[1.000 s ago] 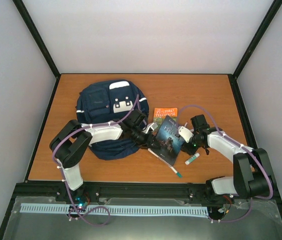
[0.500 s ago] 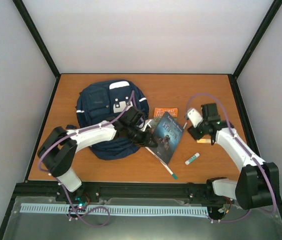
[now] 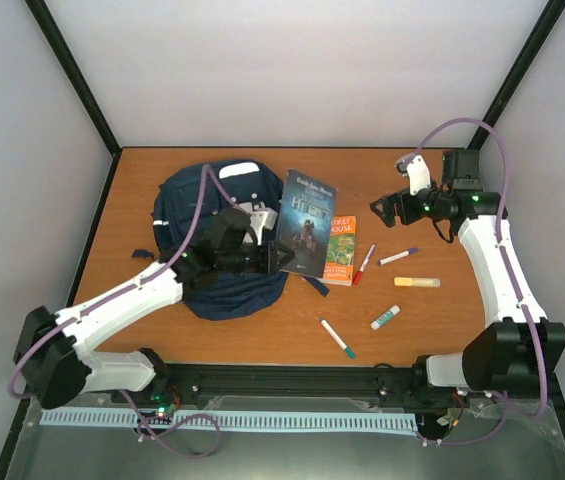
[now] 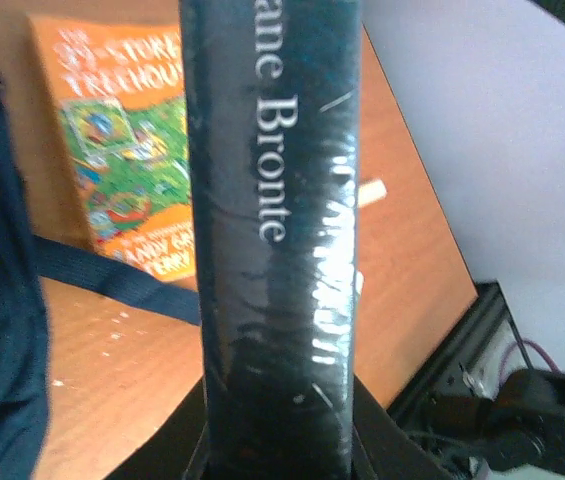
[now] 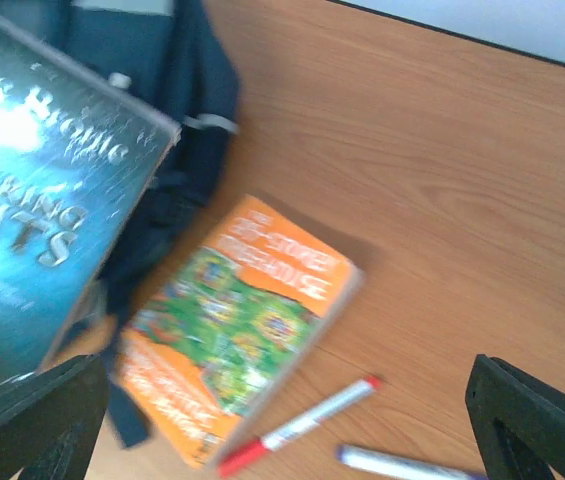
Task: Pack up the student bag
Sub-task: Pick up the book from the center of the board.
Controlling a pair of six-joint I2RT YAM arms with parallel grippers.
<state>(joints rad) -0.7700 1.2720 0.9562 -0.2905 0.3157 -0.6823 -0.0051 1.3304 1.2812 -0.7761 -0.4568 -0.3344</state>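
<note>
Left end effector [image 3: 265, 258] is clenching the lower end of a dark blue Bronte paperback [image 3: 307, 220], with the jaws pinching across the spine in the left wrist view. The book is hanging clear of the surface [image 3: 362, 170], cover facing up and free end pointing toward the far edge. Judgement: gripping one end is leaving the other end free to lead into an opening.

Student bag [image 3: 194, 205] is lying flat toward the far-left corner of the surface, front pocket and buckle patch facing up, with the left arm crossing its near half. The held book is sitting just beside the bag's right flank, not yet in it. Bag contents are not showing; whether the main compartment is unzipped I cannot tell.

Right end effector [image 3: 390, 207] is hovering released and empty, fingers spread wide, toward the far-right corner, probably parking clear of the left arm's path.

Lying loose on the surface:
- orange paperback [image 3: 340, 250], just right of the held book
- red marker [image 3: 365, 263]
- purple marker [image 3: 398, 257]
- yellow marker [image 3: 417, 282]
- green-capped marker [image 3: 386, 318]
- teal-tipped pen [image 3: 338, 338], closest to the near edge

Judgement: packing is only beginning
</note>
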